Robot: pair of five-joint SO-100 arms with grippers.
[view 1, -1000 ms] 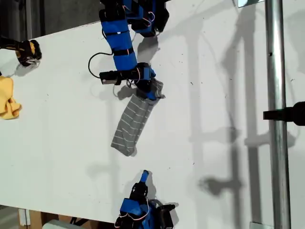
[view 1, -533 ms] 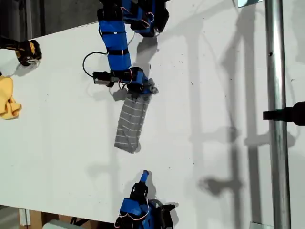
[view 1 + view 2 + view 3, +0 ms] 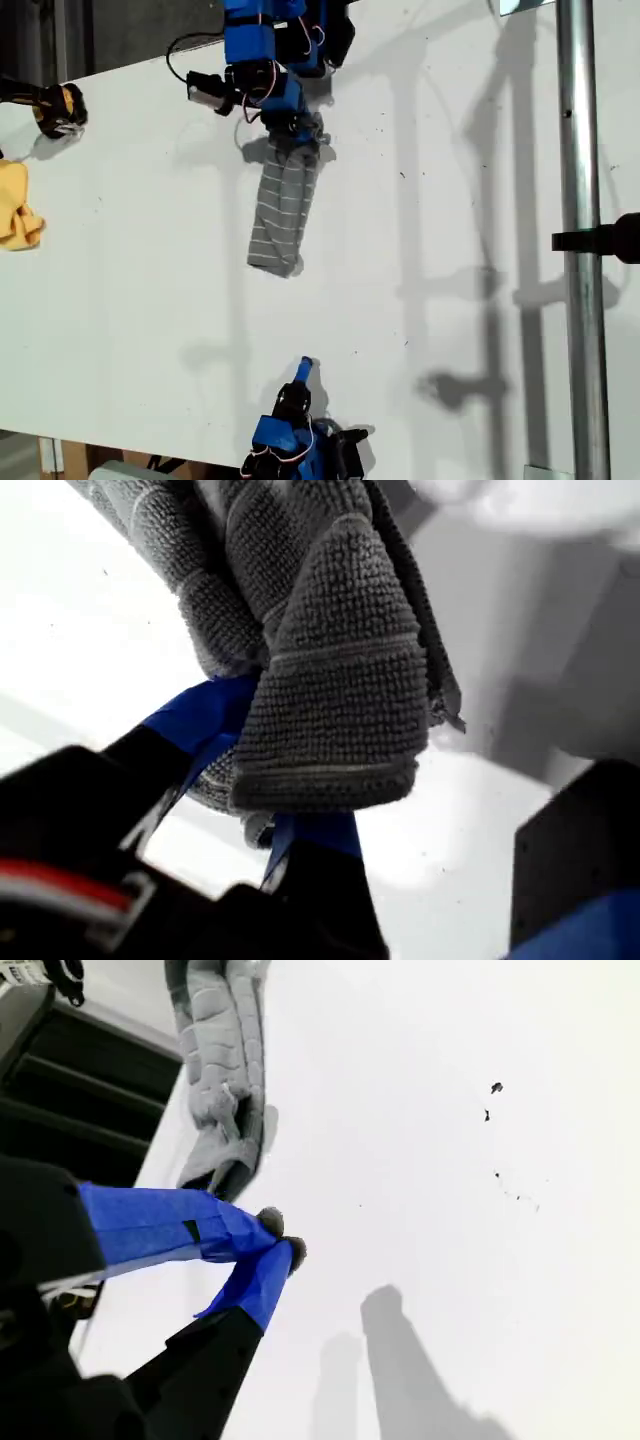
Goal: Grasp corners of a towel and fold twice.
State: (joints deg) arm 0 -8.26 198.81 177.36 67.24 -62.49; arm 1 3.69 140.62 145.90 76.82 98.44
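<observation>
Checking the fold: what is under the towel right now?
Its lower end lies on the white table; the upper end of the towel hangs from my first gripper. Anything beneath the cloth is covered.

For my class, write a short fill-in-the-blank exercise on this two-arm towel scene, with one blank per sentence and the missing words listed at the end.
1. My first gripper is shut on one end of the ______ towel.
2. My second gripper has its jaws closed on ______.
3. At the exterior view's left edge lies a ______ cloth.
4. The towel's free end rests on the ______ table.

Missing words: striped; nothing; yellow; white
</observation>
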